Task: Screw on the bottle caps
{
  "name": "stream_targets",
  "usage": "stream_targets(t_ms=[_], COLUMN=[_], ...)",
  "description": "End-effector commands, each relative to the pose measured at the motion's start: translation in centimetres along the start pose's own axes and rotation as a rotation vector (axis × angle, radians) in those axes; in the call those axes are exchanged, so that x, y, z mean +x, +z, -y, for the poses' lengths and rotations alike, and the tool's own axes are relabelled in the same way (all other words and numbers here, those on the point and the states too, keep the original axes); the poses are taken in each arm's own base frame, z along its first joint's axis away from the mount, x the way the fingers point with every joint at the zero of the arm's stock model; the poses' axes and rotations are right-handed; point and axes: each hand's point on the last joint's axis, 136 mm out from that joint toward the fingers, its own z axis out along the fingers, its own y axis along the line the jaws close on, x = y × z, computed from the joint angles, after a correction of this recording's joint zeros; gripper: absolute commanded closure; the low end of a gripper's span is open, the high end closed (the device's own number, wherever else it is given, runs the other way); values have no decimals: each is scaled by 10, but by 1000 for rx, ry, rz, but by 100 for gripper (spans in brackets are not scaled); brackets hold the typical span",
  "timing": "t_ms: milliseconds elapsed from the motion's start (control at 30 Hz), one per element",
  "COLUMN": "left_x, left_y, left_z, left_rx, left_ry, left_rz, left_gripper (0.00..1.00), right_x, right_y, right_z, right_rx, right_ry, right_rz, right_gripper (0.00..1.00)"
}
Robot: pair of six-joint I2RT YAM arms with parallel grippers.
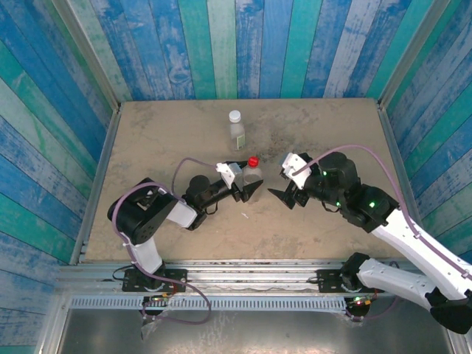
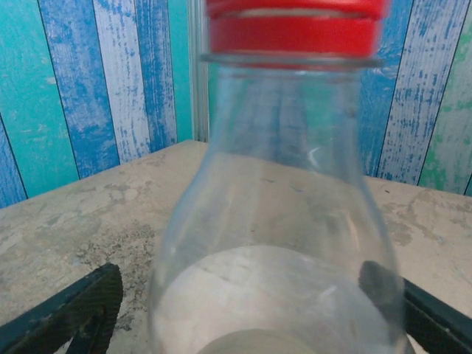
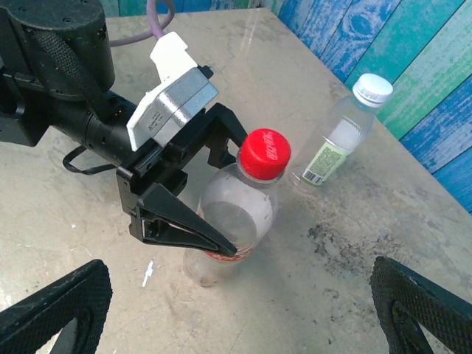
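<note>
**Top view.** The sandy-grey counter (image 1: pixel 162 147) carries both bottles. The small clear plastic bottle with a red label (image 1: pixel 256 177) stands at frame centre, with the round red plastic cap (image 1: pixel 253 161) on its neck. My left tool (image 1: pixel 245 181) reaches in from the left and straddles this bottle, jaws parted. The small clear plastic bottle with a green-white label (image 1: pixel 236 135) stands above it, well apart, and wears the round white plastic cap (image 1: pixel 234 116). My right tool (image 1: pixel 278 177) hovers right of centre, open and empty.

**Left wrist view.** The red-label bottle is at centre, its red cap at the top edge. The left tool's black fingers (image 2: pixel 74 310) sit low at either side, and the left-hand one is clear of the bottle wall.

**Right wrist view.** The left tool brackets the red-label bottle at centre, and the green-label bottle stands at upper right. A tiny white scrap (image 3: pixel 147 273) lies on the counter at lower left. My right tool's padded fingers (image 3: pixel 51 310) sit at the bottom corners, wide apart.
</note>
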Motion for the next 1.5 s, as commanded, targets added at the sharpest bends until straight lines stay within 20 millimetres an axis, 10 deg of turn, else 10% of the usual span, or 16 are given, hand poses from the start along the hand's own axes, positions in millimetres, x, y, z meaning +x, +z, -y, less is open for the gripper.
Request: stream_targets(t_ms=[0, 400, 800, 1167, 1467], left_x=[1, -25, -60, -62, -30], left_y=[-1, -11, -58, -132, -208], left_z=[-2, 8, -3, -103, -185], left_rx=[-4, 24, -121, -632, -1021], left_ry=[23, 80, 186, 208, 146], left_rz=[-4, 8, -17, -135, -195], left_gripper=[9, 6, 6, 6, 6], right_x=[-4, -10, 12, 109, 203], right_y=[-1, 1, 4, -8, -1], right_z=[1, 15, 88, 170, 198], right_rx=[-5, 46, 311, 710, 875], right_ry=[-9, 61, 242, 411, 463], right_rz=[4, 54, 116, 101, 20], right_gripper=[6, 6, 0, 0, 0])
